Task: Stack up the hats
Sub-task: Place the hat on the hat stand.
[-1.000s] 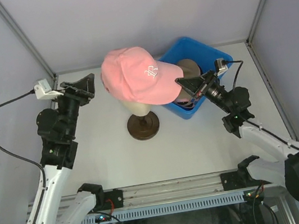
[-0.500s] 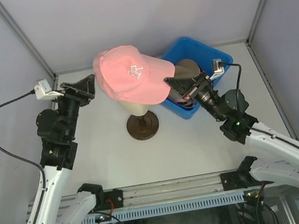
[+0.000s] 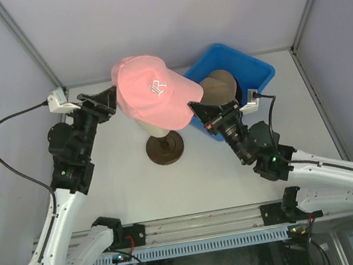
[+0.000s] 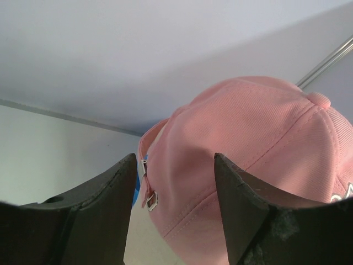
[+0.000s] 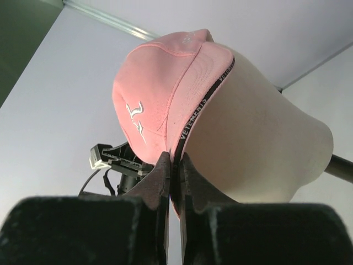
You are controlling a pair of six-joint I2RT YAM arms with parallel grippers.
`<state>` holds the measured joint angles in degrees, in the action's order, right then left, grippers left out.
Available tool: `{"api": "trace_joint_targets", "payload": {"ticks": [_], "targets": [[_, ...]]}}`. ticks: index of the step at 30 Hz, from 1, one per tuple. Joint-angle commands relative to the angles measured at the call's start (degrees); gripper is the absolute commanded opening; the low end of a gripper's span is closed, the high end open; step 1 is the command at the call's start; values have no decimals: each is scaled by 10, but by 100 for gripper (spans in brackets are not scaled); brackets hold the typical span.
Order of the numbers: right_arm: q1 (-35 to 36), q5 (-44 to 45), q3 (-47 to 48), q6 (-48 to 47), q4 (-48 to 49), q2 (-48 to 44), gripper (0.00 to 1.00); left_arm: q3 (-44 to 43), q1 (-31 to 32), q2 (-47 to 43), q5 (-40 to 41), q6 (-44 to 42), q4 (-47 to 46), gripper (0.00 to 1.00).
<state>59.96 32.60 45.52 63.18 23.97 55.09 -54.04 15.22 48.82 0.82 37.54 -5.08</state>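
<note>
The pink cap sits on the mannequin head, which stands near the middle of the table, left of the blue bin by the far right corner. A tan cap lies in that bin. From above, the right gripper is at the tip of the pink brim, and the left gripper hangs just beside the back of the crown. Through the left wrist camera the left gripper is spread wide with nothing in it, the cap's rear and strap buckle framed between its fingers; I can't tell whether they touch. Through the right wrist camera the right gripper is pinched tight on the brim's edge, with the cap draped over the head. I'd judge it light and floppy in the crown, stiffer at the brim, so the brim is the sound place to hold, with the back rim as a second grip. Pulled by the brim alone, it may twist or slide.
</note>
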Motion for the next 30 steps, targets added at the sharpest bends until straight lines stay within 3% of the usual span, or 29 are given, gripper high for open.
{"api": "trace_joint_targets", "payload": {"ticks": [1,10,17,23,30], "targets": [[49,144,27,-5,-10,8,0,-19,-3,-3,-10,7,-26,62],[98,235,71,17,-74,36,0,-25,-3,-37,43,3,28,65],[104,266,77,83,-146,41,0,73,-3,-95,134,22,38,70],[68,244,77,118,-218,6,0,185,-3,-95,112,46,-78,71],[-5,140,77,105,-226,-10,0,334,6,-77,50,45,-267,71]]}}
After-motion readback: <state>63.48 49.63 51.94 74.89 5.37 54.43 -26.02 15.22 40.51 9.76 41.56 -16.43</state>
